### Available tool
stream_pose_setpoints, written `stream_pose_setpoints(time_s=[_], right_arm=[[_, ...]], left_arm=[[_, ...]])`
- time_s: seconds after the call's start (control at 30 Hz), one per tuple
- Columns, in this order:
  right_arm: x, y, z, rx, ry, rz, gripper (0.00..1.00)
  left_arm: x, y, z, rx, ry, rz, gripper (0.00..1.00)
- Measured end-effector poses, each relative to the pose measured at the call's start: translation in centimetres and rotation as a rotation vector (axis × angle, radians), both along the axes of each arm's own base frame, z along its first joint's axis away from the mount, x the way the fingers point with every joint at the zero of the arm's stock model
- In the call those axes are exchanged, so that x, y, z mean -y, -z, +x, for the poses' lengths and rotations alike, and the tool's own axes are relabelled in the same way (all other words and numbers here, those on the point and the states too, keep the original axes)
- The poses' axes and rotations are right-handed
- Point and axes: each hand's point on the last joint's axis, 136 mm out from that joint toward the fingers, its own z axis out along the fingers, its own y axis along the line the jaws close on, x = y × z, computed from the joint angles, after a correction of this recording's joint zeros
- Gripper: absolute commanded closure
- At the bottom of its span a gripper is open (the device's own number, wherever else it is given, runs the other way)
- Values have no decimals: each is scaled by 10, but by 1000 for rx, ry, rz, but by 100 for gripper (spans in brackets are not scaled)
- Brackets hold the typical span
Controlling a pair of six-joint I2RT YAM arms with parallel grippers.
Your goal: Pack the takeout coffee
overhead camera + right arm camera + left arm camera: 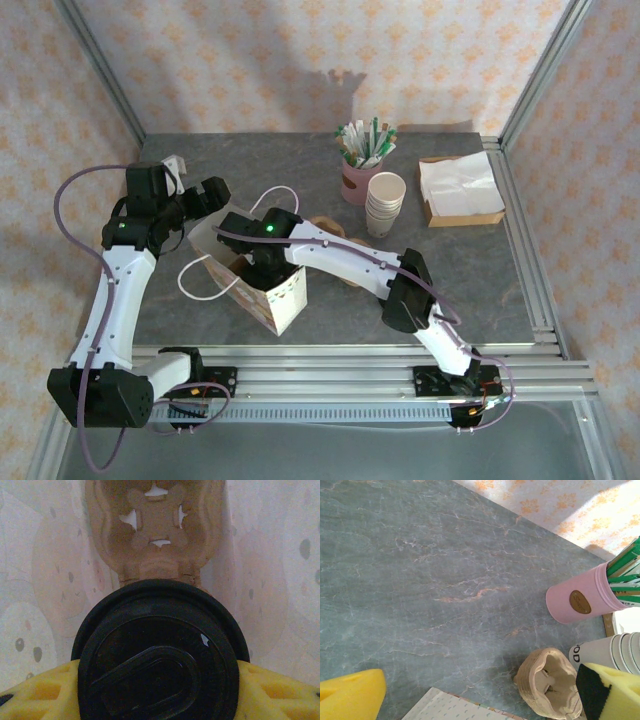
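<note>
The takeout coffee (160, 655) shows its round black lid from above in the right wrist view. My right gripper (160, 692) is shut on it, a yellow pad (37, 692) pressing each side of the cup. It hangs inside the patterned paper bag (268, 298), just above a brown pulp cup carrier (155, 530) at the bag's bottom. In the top view the right wrist (262, 250) reaches down into the bag's mouth. My left gripper (205, 195) stands open behind the bag's far rim (450, 707), its yellow pads (350, 695) wide apart with nothing between them.
A second pulp carrier (550, 682) lies on the grey table beside the bag. Behind it stand a pink holder (358, 180) with stirrers, a stack of white paper cups (385, 205) and a cardboard tray of napkins (460, 190). Metal frame rails edge the table.
</note>
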Motion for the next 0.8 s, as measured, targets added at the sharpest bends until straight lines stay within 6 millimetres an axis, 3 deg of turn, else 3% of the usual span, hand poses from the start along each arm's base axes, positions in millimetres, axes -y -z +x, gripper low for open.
stream_pose_setpoints(time_s=[0.8], right_arm=[[3, 13, -7, 2, -25, -28, 55]], left_arm=[[-1, 0, 0, 0, -3, 3, 1]])
